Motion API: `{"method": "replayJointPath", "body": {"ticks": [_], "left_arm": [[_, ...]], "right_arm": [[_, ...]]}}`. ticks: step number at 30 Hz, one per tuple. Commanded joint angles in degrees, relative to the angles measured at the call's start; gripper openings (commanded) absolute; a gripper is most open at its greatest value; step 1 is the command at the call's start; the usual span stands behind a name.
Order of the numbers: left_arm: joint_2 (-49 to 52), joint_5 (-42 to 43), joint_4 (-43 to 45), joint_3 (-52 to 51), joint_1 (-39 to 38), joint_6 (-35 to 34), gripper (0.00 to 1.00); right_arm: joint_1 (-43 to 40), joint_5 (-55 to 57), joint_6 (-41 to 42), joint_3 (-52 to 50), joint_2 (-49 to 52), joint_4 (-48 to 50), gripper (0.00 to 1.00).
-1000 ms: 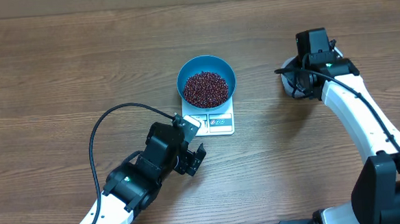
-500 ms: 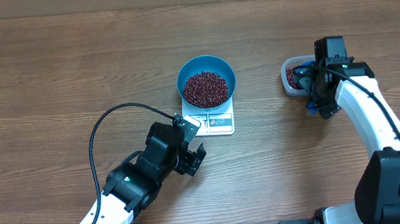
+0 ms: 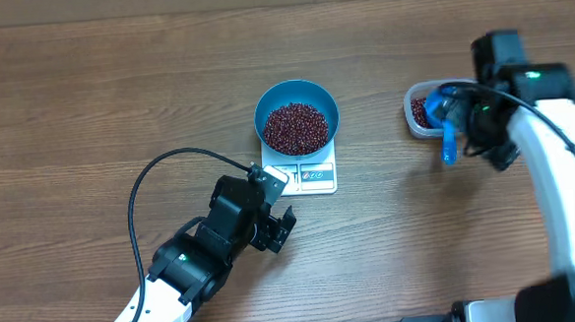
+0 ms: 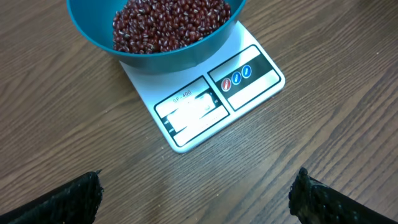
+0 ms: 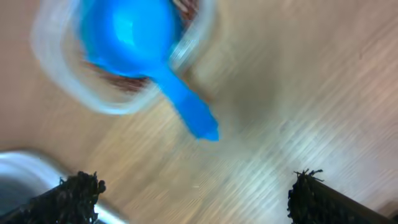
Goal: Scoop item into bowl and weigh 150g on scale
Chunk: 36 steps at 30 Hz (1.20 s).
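Observation:
The blue bowl [image 3: 297, 109] stands on the white scale [image 3: 313, 175], filled with dark red-brown beans [image 3: 296, 127]. The left wrist view shows the bowl [image 4: 155, 53], the beans [image 4: 168, 22] and the scale's front panels [image 4: 217, 99] just ahead. My left gripper [image 3: 276, 206] hovers open in front of the scale, its jaws [image 4: 199, 199] wide apart with only bare table between them. My right gripper [image 3: 476, 136] is open and empty [image 5: 196, 199], just right of a blue scoop [image 3: 444, 123]. The scoop's cup [image 5: 134, 34] rests in the clear tub [image 5: 68, 90].
The clear tub [image 3: 415, 110] holds more beans and sits at the right of the table; the scoop's handle [image 3: 449, 151] sticks out over its near rim. A black cable [image 3: 137, 213] loops from the left arm across the table.
My right gripper opened and let go of the scoop, which now lies in the tub. The right arm drew back to the right. The left arm has not moved.

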Motion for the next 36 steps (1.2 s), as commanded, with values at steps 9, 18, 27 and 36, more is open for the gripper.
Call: {"method": "replayJointPath", "body": {"ticks": [9, 18, 27, 36], "left_arm": [[0.22, -0.52, 0.13, -0.42, 0.24, -0.17, 1.0], [0.22, -0.52, 0.15, -0.42, 0.24, -0.17, 1.0], [0.22, -0.52, 0.15, -0.42, 0.24, -0.17, 0.99], [0.22, -0.52, 0.15, -0.42, 0.24, -0.17, 1.0]], "right_arm": [[0.0, -8.24, -26.75, 16.72, -11.37, -15.37, 1.0], [0.0, -8.24, -26.75, 16.72, -10.91, -15.37, 1.0], [0.0, -8.24, -26.75, 16.72, -10.91, -15.37, 1.0], [0.0, -8.24, -26.75, 16.72, -10.91, -15.37, 1.0]]}}
